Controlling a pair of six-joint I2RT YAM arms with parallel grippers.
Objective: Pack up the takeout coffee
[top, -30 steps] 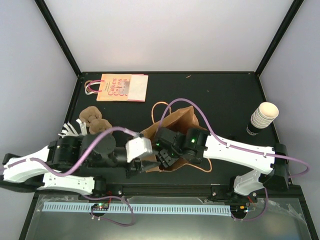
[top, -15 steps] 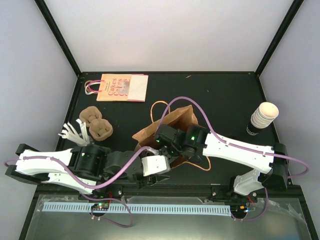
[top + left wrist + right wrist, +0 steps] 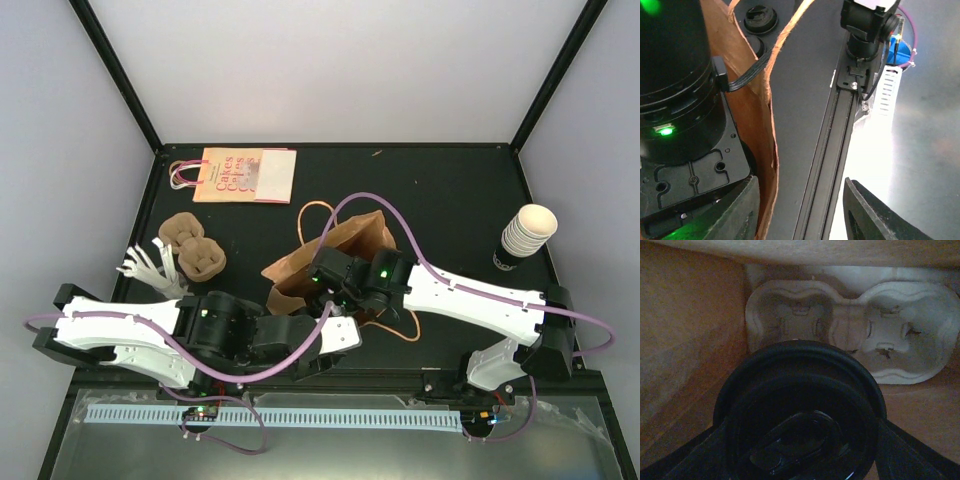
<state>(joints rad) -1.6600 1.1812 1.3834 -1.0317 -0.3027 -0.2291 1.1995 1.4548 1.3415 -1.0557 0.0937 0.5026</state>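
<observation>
The takeout coffee [image 3: 800,405] shows only its round black lid, low in the right wrist view, inside the brown paper bag [image 3: 355,238]. My right gripper [image 3: 800,442] is down in the bag and shut on the cup, one dark finger [image 3: 912,452] pressed against each side of the lid. Beyond the lid, a pale pulp tray [image 3: 855,325] lies on the bag's floor. My left gripper [image 3: 801,184] is open just outside the bag's near edge [image 3: 771,130]. Its left finger [image 3: 742,207] is beside the paper and nothing lies between the jaws. From the top view it [image 3: 350,338] sits near the table's front edge.
A nested stack of lidless cups [image 3: 525,235] stands at the right edge. A flat pink-printed paper bag [image 3: 245,175] lies at the back left. A brown pulp tray [image 3: 195,248] and white sticks [image 3: 150,265] are on the left. A black rail [image 3: 827,150] runs along the front edge.
My left arm has swung from the bag's left side round to its near side, and its jaws have spread wider. The right arm has stayed in the bag, nearly still.
</observation>
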